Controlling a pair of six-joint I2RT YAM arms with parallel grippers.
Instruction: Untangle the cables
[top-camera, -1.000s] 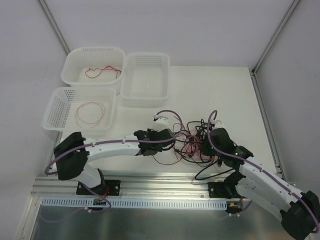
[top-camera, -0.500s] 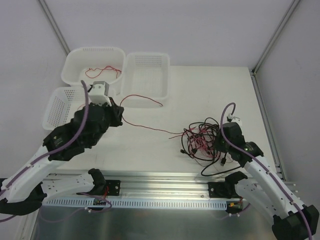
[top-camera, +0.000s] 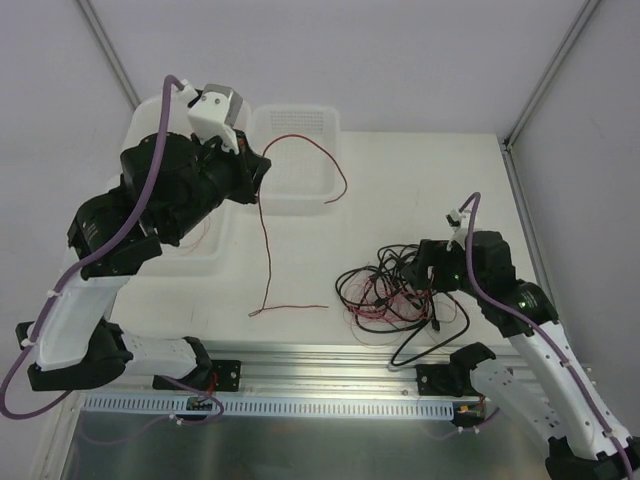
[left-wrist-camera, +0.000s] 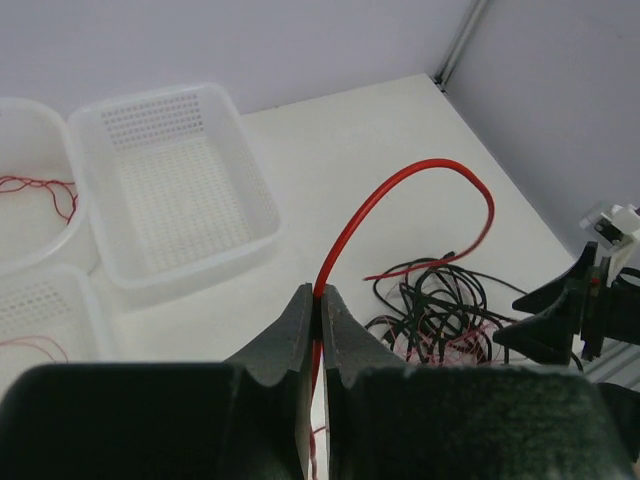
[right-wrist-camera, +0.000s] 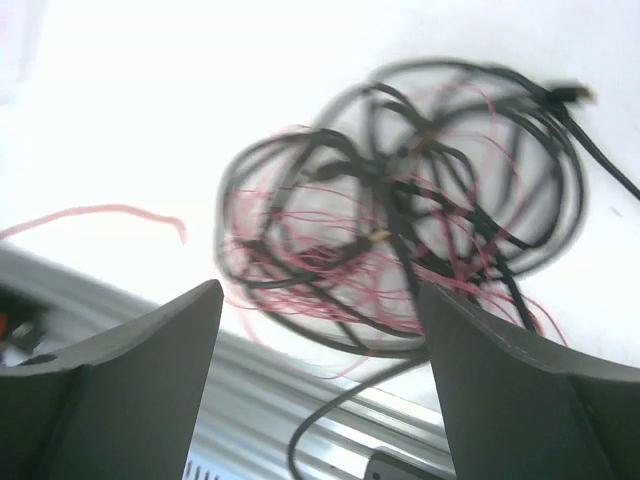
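The cables are a tangle (top-camera: 395, 295) of black cables and thin red wires on the table at right centre. One red wire (top-camera: 266, 250) is out of the tangle. It hangs from my left gripper (top-camera: 257, 178), which is raised high near the baskets. Its upper part arcs over the basket and its lower end trails on the table. In the left wrist view the gripper (left-wrist-camera: 320, 296) is shut on this red wire (left-wrist-camera: 420, 168). My right gripper (top-camera: 432, 268) hovers open over the right part of the tangle. In the right wrist view its jaws (right-wrist-camera: 320, 300) stand wide apart over the tangle (right-wrist-camera: 400, 220), holding nothing.
An empty white basket (top-camera: 292, 190) stands at the back centre. Two more baskets sit left of it, mostly hidden by my left arm. The left wrist view shows a red wire in each of these two (left-wrist-camera: 30, 195) (left-wrist-camera: 40, 325). The table's metal rail (top-camera: 330, 365) runs along the near edge.
My left arm rose and swung back left with the red wire, drawing it free of the tangle. My right gripper opened, let go of the tangle and pulled back slightly.
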